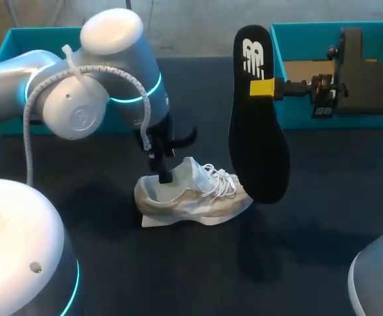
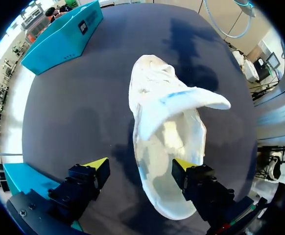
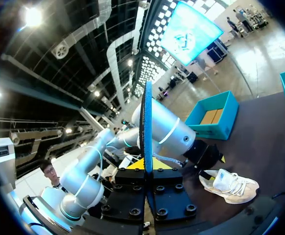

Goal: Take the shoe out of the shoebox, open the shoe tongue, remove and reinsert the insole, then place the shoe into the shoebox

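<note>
1. In the head view the shoe (image 1: 191,194) rests on its sole on the dark table (image 1: 93,230), outside both teal boxes. The left box (image 1: 27,36) sits behind my left arm, and the right box (image 1: 323,122), brown inside, sits behind my right arm.
2. The left gripper (image 1: 164,172) hangs at the shoe's heel end. From above, its fingertips are largely hidden by the wrist and the shoe's collar.
3. The left wrist view shows what the head view hides: the fingers are spread wide. One yellow fingertip (image 2: 184,166) is at the rear of the shoe, against it or inside it, I cannot tell which. The other fingertip is over bare table, apart from the shoe, so these jaws grasp nothing.
4. The same view shows the tongue (image 2: 191,98) standing up and out of the opening, with the shoe's inside exposed behind it. In the head view the tongue is hard to make out.
5. The right gripper (image 1: 262,87) holds the black insole (image 1: 257,131) upright in the air, beside and above the toe of the shoe. The insole's broad face, with a white mark, is turned to the head camera.
6. The right wrist view shows that insole edge-on, as a thin dark strip with both fingers clamped on it from two sides. Beyond it the left arm (image 3: 167,132) stands over the heel end of the shoe
</note>
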Controlling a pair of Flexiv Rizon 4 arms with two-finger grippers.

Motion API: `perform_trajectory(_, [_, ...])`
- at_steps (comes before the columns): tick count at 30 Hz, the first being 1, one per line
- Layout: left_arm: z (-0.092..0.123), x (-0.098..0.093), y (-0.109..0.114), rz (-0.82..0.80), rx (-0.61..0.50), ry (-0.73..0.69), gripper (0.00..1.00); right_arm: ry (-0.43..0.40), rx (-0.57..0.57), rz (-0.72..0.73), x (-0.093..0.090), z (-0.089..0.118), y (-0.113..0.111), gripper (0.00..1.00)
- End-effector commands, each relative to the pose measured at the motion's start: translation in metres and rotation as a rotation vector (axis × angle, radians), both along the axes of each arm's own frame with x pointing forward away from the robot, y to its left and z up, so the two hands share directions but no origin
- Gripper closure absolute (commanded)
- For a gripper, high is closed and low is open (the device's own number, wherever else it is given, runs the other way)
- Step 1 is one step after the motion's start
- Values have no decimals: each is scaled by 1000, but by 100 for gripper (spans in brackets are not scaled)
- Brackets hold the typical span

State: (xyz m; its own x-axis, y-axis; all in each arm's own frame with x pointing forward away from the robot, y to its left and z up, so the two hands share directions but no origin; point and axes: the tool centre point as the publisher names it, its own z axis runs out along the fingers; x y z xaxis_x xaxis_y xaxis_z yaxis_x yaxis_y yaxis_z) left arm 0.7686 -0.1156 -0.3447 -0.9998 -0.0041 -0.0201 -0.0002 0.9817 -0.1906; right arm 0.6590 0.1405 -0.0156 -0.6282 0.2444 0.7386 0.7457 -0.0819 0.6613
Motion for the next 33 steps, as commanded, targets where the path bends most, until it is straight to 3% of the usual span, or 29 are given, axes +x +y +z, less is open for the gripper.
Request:
perform_trajectory(1, [-11, 10, -12, -10, 6, 23, 23, 0, 1, -1, 1, -1, 2, 100])
perform_trajectory(7, [-19, 11, -20, -20, -1, 42, 25, 0, 1, -1, 1, -1, 2, 100])
perform_trajectory(18, [-33, 8, -30, -36, -8, 73, 46, 0, 1, -1, 1, -1, 2, 100])
perform_trajectory(24, [-34, 4, -29, -38, -16, 82, 63, 0, 1, -1, 1, -1, 2, 100])
perform_trajectory(29, [-37, 1, -27, -38, -26, 95, 90, 0, 1, -1, 1, -1, 2, 100])
perform_trajectory(33, [-39, -2, -27, -39, -30, 105, 100, 0, 1, -1, 1, -1, 2, 100])
